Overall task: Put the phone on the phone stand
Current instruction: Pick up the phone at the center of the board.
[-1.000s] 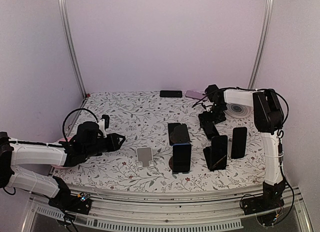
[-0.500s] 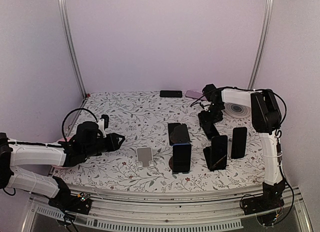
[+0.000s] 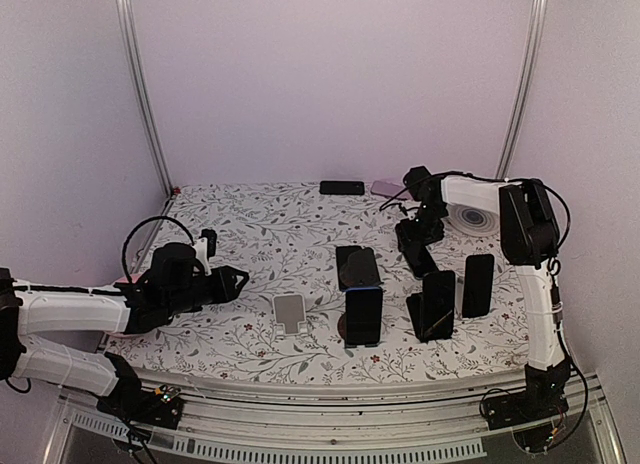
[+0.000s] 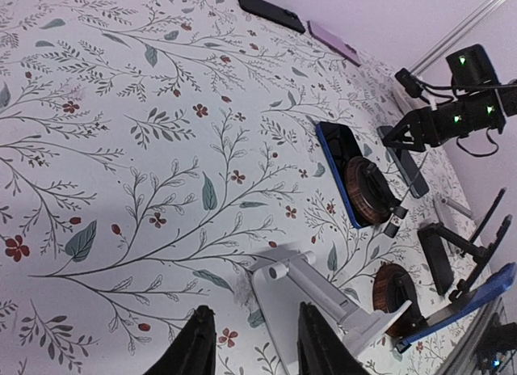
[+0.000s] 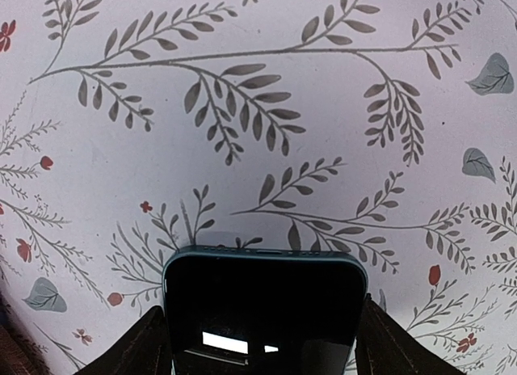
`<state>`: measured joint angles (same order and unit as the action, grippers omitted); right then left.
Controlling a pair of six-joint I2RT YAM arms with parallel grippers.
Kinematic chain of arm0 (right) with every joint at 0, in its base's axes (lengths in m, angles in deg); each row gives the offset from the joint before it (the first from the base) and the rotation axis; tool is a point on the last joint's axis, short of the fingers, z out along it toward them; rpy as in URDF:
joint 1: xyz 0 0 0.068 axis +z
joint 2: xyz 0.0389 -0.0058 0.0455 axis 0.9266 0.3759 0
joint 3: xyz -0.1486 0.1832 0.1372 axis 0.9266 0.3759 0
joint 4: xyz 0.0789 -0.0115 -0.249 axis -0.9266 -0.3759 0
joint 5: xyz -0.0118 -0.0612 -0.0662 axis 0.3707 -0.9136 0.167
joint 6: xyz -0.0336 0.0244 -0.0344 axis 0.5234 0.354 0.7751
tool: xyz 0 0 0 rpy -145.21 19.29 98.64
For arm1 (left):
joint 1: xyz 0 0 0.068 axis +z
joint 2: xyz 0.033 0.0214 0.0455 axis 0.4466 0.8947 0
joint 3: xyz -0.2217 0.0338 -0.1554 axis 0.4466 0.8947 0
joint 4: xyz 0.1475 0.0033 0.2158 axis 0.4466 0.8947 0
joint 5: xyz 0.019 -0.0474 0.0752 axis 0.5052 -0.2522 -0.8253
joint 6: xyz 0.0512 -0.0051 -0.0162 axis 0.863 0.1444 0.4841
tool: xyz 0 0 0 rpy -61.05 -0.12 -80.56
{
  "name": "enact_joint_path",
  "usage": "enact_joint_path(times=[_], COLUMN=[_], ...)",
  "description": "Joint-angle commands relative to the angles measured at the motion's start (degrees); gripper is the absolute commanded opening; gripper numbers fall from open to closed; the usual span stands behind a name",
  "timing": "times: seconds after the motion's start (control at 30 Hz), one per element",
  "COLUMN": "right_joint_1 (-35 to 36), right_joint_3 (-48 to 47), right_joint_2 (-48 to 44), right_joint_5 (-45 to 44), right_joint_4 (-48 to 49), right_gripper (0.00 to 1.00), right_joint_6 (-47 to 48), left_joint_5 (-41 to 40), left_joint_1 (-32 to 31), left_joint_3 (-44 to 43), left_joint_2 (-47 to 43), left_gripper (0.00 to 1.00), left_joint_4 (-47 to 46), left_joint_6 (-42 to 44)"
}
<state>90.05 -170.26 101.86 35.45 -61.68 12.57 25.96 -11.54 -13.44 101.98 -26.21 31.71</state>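
Observation:
My right gripper (image 3: 416, 234) is shut on a dark phone with a blue rim (image 3: 421, 257), holding it by its sides at the back right of the table. In the right wrist view the phone (image 5: 265, 306) fills the space between both fingers (image 5: 144, 349), its end edge above the flowered cloth. The empty white phone stand (image 3: 290, 312) sits front centre. My left gripper (image 3: 240, 279) is part open, raised and just left of the stand. In the left wrist view the stand (image 4: 323, 298) lies just past the part-open gripper (image 4: 257, 347).
Several phones stand on stands at centre and right: (image 3: 363, 315), (image 3: 437, 304), (image 3: 478, 284), (image 3: 357, 267). A black phone (image 3: 342, 187) and a pink phone (image 3: 389, 188) lie at the back edge. A round pad (image 3: 472, 219) sits back right.
My right gripper has shifted slightly left with the phone in it. The left arm has barely moved.

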Motion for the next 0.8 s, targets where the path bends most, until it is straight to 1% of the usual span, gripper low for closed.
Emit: enact_joint_path(times=[0.0, 0.1, 0.43, 0.77], right_joint_1=[0.58, 1.06, 2.84, 5.11], right_joint_3=[-1.83, -2.41, -4.94, -5.37], right_joint_2=[2.03, -0.25, -1.54, -3.85], right_joint_5=[1.20, 1.48, 1.54, 0.56], right_joint_4=[0.50, 0.96, 2.02, 4.41], right_gripper=[0.69, 0.69, 0.69, 0.69], right_joint_6=[-1.48, -1.84, -2.81, -3.70], left_joint_5=[-0.35, -0.26, 0.31, 1.59], left_joint_1=[0.62, 0.62, 0.64, 0.62], left_joint_3=[-0.98, -1.24, -1.93, -2.87], left_joint_2=[-0.62, -0.39, 0.26, 1.88], left_gripper=[0.36, 0.36, 0.36, 0.36], left_joint_4=[0.21, 0.17, -0.04, -1.29], left_joint_6=[0.22, 0.23, 0.35, 0.20])
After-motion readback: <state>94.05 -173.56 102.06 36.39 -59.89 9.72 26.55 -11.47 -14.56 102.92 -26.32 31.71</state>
